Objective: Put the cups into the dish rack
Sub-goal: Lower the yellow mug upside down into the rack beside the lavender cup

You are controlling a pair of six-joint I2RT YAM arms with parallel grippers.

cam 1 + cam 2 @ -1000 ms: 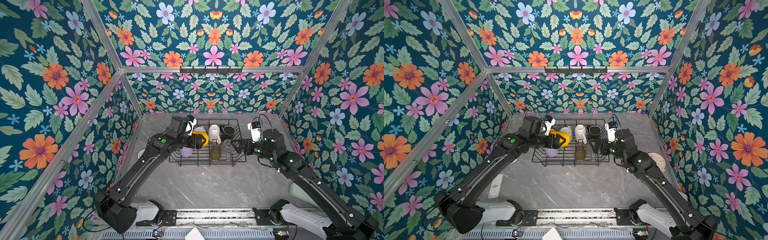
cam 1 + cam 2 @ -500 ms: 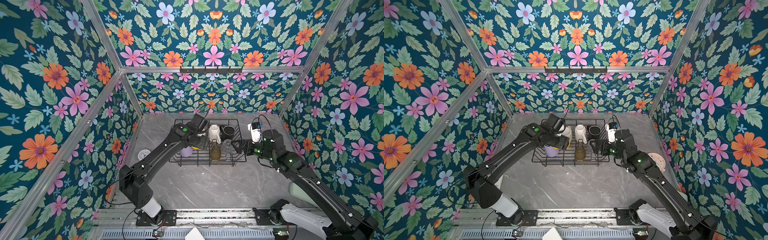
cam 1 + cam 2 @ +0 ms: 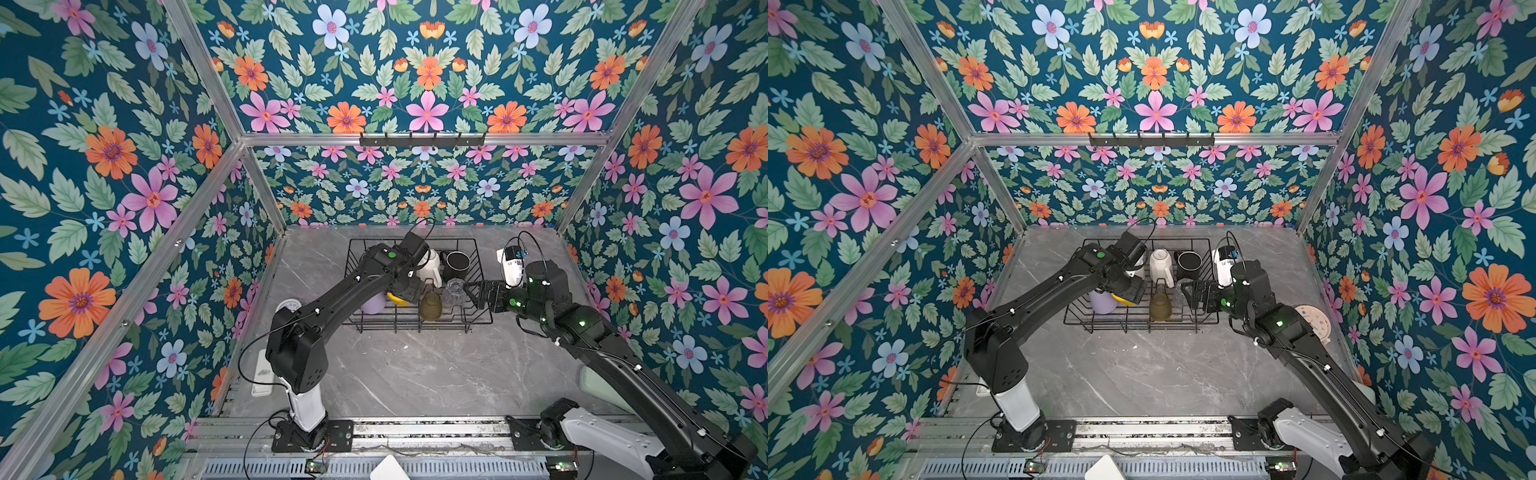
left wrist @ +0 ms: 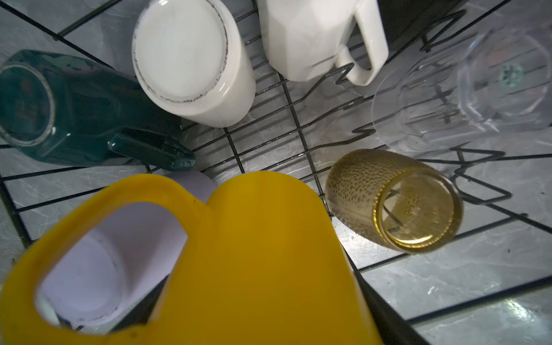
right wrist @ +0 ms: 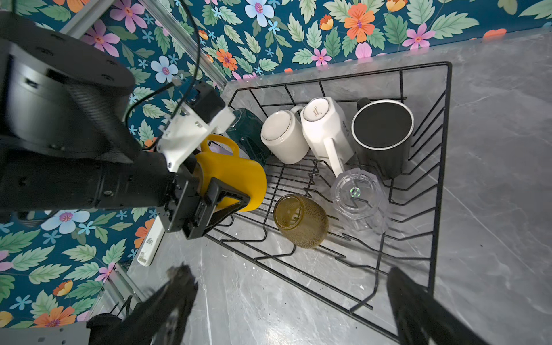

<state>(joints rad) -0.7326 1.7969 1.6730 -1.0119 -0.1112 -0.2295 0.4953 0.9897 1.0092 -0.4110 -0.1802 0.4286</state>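
The black wire dish rack (image 3: 415, 329) (image 3: 1142, 329) stands at the back of the table. My left gripper (image 3: 409, 291) (image 3: 1136, 291) (image 5: 236, 197) is shut on the yellow mug (image 3: 397, 298) (image 4: 254, 254) (image 5: 236, 176), low over the rack's front left beside the lilac tumbler (image 3: 372, 302) (image 4: 98, 268). Inside lie a teal mug (image 5: 248, 134), two white mugs (image 5: 283, 137) (image 5: 325, 131), a black mug (image 5: 382, 131), an olive-amber glass (image 5: 301, 221) and a clear glass (image 5: 358, 197). My right gripper (image 3: 473, 291) (image 5: 288, 270) hangs open and empty at the rack's right edge.
A round clock (image 3: 289, 306) lies left of the rack and another (image 3: 1312, 324) to its right. A white remote (image 3: 262, 372) sits by the left wall. A black hook rail (image 3: 422, 139) hangs on the back frame.
My left arm has swung its elbow inward and carried the yellow mug down into the rack. The right arm has stayed still.
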